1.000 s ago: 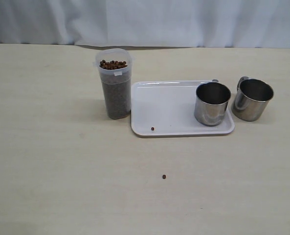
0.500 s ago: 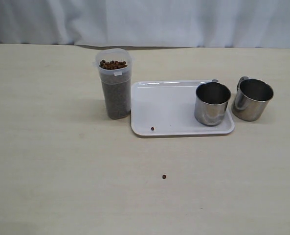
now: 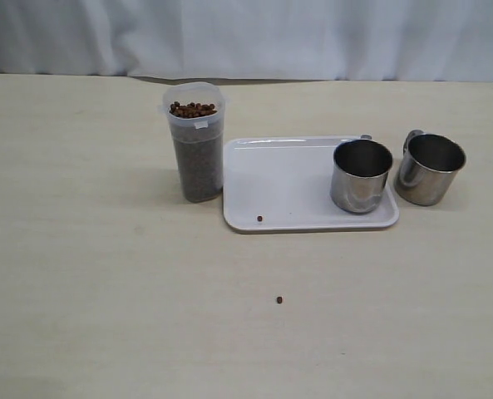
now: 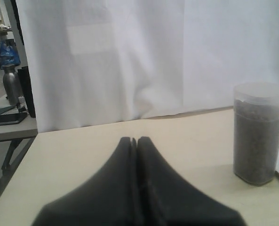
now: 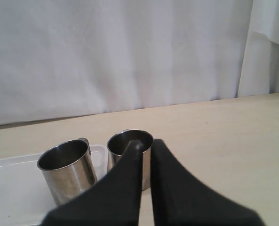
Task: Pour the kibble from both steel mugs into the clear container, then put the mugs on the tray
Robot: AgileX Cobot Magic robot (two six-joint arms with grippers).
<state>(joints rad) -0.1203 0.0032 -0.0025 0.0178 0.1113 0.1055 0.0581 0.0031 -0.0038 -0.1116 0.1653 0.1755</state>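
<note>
The clear container (image 3: 194, 154) stands left of the tray (image 3: 288, 179), filled nearly to its mouth with kibble (image 3: 193, 109). One steel mug (image 3: 361, 176) stands upright on the tray's right end. The other steel mug (image 3: 430, 169) stands on the bare table just right of the tray. Both look empty. Neither gripper shows in the exterior view. My left gripper (image 4: 134, 140) is shut and empty, well apart from the container (image 4: 259, 132). My right gripper (image 5: 146, 143) is shut and empty, short of the two mugs (image 5: 68, 172) (image 5: 118, 150).
One loose pellet (image 3: 259, 219) lies on the tray's front left and another (image 3: 279, 300) on the table in front. A white curtain (image 3: 246, 33) backs the table. Past the table's edge stands a side table with a bottle (image 4: 11, 84).
</note>
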